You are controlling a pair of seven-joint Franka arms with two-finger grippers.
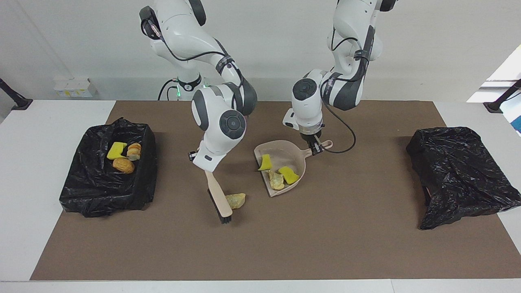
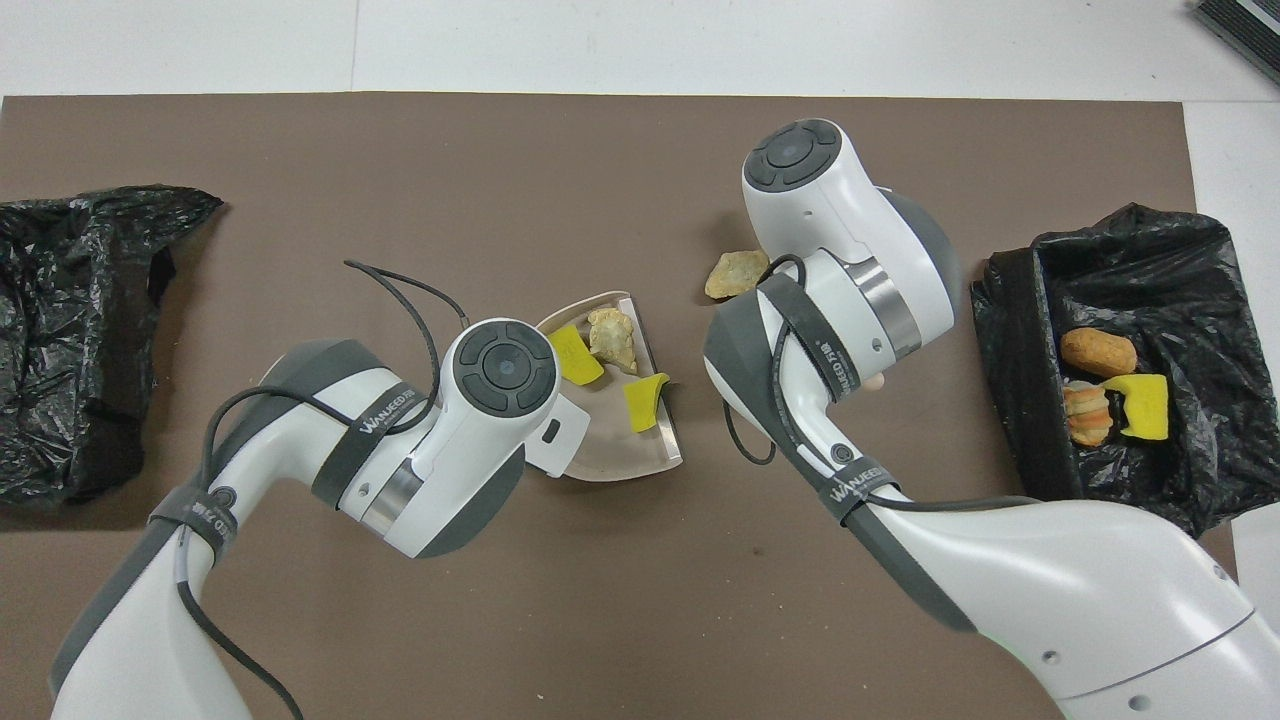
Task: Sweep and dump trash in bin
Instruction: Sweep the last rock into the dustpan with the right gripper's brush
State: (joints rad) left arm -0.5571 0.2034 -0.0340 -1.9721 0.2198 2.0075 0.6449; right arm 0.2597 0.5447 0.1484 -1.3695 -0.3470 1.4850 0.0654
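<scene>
The pinkish dustpan point(image 1: 285, 154) point(image 2: 610, 455) lies mid-mat with my left gripper point(image 1: 315, 147) shut on its handle. In it lie two yellow sponge chunks point(image 1: 265, 162) point(image 1: 289, 174) and a beige lump point(image 1: 276, 180) of the trash. My right gripper point(image 1: 208, 170) is shut on the beige brush point(image 1: 218, 198), which slants down with its bristles by the mat. The brush stands right beside a loose beige lump point(image 1: 236, 200) point(image 2: 735, 272), toward the right arm's end of it. The black-lined bin point(image 1: 93, 191) point(image 2: 1010, 350) holds more trash point(image 1: 123, 165). Both grippers are hidden under the arms in the overhead view.
A second black bag point(image 1: 460, 171) point(image 2: 70, 330) lies at the left arm's end of the brown mat point(image 1: 325, 236). A black cable point(image 1: 346, 142) loops off the left wrist beside the dustpan handle.
</scene>
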